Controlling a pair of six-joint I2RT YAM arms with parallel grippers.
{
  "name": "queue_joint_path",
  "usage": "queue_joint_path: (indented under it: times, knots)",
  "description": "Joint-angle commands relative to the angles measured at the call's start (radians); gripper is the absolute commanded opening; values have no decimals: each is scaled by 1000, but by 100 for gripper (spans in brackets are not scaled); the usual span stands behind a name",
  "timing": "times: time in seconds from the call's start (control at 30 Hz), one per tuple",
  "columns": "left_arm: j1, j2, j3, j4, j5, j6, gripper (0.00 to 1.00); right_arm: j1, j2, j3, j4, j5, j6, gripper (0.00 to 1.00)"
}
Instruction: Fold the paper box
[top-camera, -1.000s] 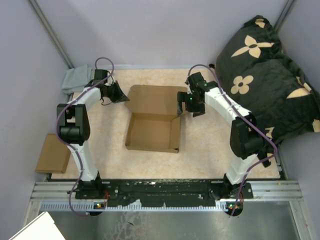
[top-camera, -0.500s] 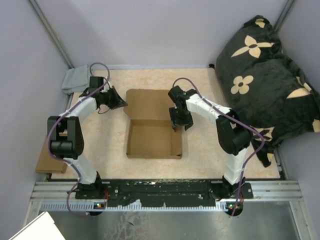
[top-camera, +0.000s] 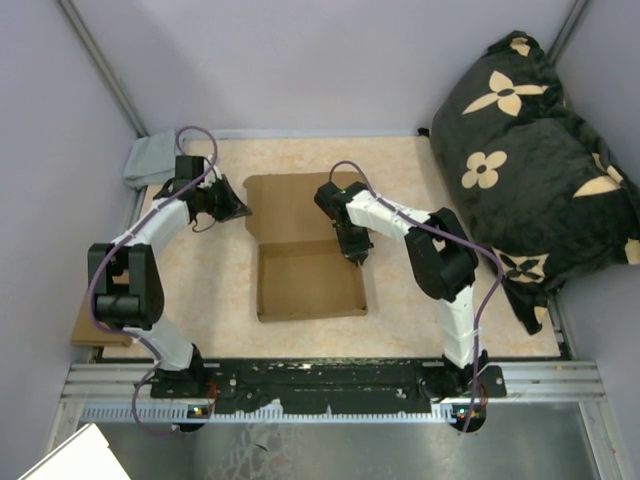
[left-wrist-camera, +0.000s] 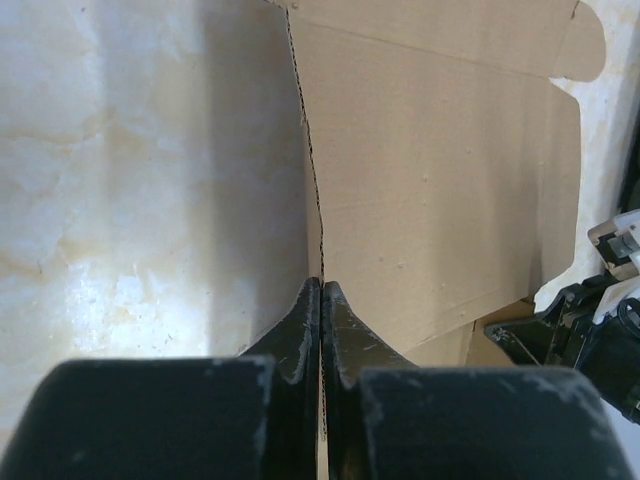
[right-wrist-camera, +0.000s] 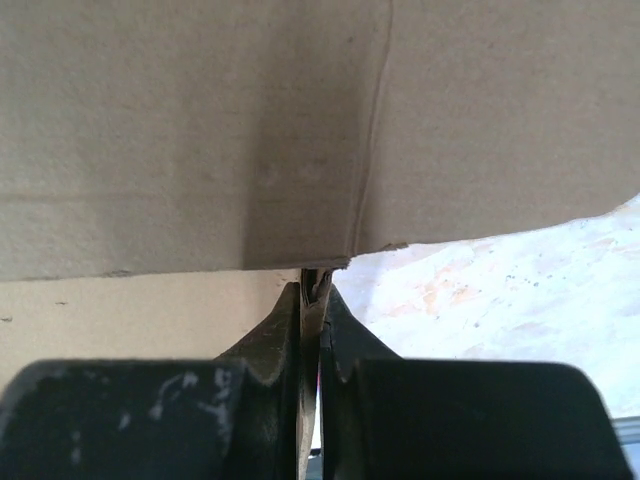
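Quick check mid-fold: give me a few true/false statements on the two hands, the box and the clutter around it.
1. The left hand and right hand are both shut on the paper box. True.
2. The left hand grips the box's right side. False: it pinches the left edge of the far panel, and the right hand holds the right side.
3. The grey cloth lies inside the box. False: it sits at the far left corner of the table, apart from the box.
4. The black flowered pillow lies right of the table. True.
5. The box is closed. False: it lies open, its inside showing.
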Motion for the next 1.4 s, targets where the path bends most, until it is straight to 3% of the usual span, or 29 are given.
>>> queue_joint_path:
  times: [0.0,0.13,0.4,0.6,0.8,1.0,1.27,1.33,1.37]
  knots:
    - [-20,-62,8,22,-17,24,0,33,40,54,-83,158,-6,0]
    - [-29,-66,8,21,-22,29,0,33,51,49,-44,120,-7,4]
    - [-35,-88,9,18,-33,29,0,33,-35,-2,35,53,2,48]
    - [-36,-102,-1,17,-47,29,0,32,-126,-22,-13,35,-6,52]
    - [-35,-133,-22,38,-69,20,0,34,-269,-159,-2,-79,-3,49]
    - [-35,-142,-45,72,-67,13,0,34,-293,-235,26,-138,-12,27]
    - [-35,-141,-46,71,-75,18,0,39,-244,-221,26,-152,-13,25]
    - [-35,-136,-43,70,-74,20,0,40,-226,-209,16,-138,-9,6]
    - [-35,-136,-42,68,-72,22,0,40,-219,-199,10,-127,-6,2]
